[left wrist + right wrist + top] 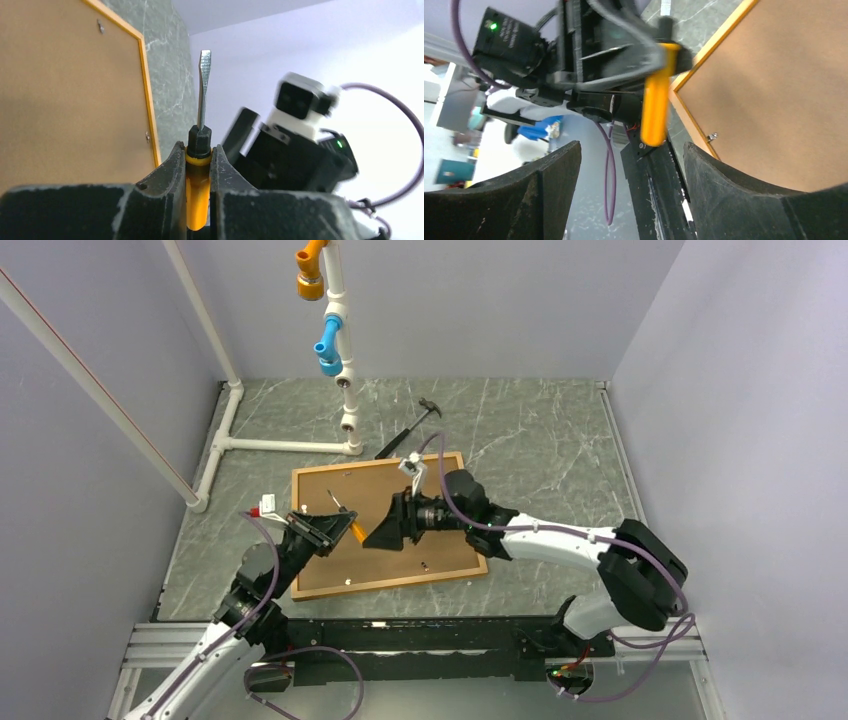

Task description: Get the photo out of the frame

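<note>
The frame (370, 464), a thin orange border, lies face down on the table. The photo's brown board back (440, 545) fills it; the picture side is hidden. My left gripper (330, 523) is shut on the orange handle of a screwdriver (356, 532) over the board's left part, with the blade free. In the left wrist view the jaws (198, 155) clamp the handle (198, 190), beside the board (65, 100) and border (150, 100). My right gripper (385, 525) is open and empty, facing the screwdriver (655, 95). It also shows in the right wrist view (631, 165).
A white pipe structure (290, 445) with orange and blue fittings stands at the back left. A hammer (415, 425) lies just behind the frame. Small metal clips (425, 565) sit on the board back. Walls close the table on three sides.
</note>
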Robot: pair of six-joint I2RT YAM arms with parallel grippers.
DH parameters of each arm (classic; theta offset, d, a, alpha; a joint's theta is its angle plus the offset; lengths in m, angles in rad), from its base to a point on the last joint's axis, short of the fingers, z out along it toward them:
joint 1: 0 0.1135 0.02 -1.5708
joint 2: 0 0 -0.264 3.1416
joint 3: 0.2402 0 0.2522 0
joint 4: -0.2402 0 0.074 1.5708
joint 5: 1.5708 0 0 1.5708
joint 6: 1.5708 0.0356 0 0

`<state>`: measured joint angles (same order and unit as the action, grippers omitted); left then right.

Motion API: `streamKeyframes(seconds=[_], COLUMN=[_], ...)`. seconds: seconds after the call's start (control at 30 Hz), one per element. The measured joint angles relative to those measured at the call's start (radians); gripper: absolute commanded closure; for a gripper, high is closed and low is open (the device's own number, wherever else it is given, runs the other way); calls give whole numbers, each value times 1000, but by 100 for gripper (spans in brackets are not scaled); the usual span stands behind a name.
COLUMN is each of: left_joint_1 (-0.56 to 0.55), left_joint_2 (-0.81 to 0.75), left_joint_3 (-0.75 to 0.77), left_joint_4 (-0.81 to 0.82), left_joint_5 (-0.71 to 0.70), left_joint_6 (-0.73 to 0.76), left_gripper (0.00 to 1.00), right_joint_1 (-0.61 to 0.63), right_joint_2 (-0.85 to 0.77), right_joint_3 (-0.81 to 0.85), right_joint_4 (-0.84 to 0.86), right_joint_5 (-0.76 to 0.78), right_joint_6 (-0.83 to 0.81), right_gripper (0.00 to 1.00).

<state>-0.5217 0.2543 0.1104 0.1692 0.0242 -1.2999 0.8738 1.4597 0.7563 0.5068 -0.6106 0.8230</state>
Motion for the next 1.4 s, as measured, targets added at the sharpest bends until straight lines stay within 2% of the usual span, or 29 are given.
streamKeyframes(seconds=[0.13, 0.37, 0.5, 0.63, 0.77, 0.87, 0.9, 0.93, 0.97, 1.0, 1.03, 1.13, 1.2, 1.27, 1.4], left_joint_1=[7, 8, 8, 8, 8, 10, 10, 10, 10, 10, 11, 13, 13, 13, 13], left_joint_2=[-4, 11, 10, -10, -30, -30, -31, -31, -31, -31, -32, -52, -75, -88, -66], left_joint_3=[-44, -74, -91, -100, -100, -100, -100, -100, -100, -100, -100, -100, -89, -43, 156], left_joint_4=[27, 134, 153, 156, 154, 155, 155, 155, 154, 153, 153, 137, 68, -84, -422], left_joint_5=[-14, -13, -14, -16, -32, -41, -42, -43, -44, -47, -50, -55, -53, -62, -134], left_joint_6=[-124, -271, -325, -369, -392, -397, -399, -400, -399, -399, -398, -375, -339, -268, -91], left_gripper=[100, 100, 100, 100, 100, 100, 100, 100, 100, 100, 96, 52, 30, 16, 1], right_joint_1=[114, 153, 206, 238, 244, 251, 253, 255, 255, 256, 257, 257, 257, 246, 161], right_joint_2=[-42, -40, -26, 21, 60, 67, 68, 68, 68, 68, 68, 69, 69, 69, 68], right_joint_3=[66, 164, 165, 204, 246, 259, 261, 262, 262, 262, 264, 273, 276, 276, 277], right_joint_4=[-138, -246, -277, -311, -323, -325, -325, -326, -327, -326, -333, -349, -367, -394, -491], right_joint_5=[162, 379, 478, 535, 555, 562, 564, 568, 570, 574, 596, 606, 608, 606, 499], right_joint_6=[-138, -288, -345, -383, -401, -404, -404, -404, -405, -406, -406, -399, -419, -439, -493], right_gripper=[35, 38, 48, 50, 60, 61, 66, 75, 90, 100, 100, 100, 100, 100, 100])
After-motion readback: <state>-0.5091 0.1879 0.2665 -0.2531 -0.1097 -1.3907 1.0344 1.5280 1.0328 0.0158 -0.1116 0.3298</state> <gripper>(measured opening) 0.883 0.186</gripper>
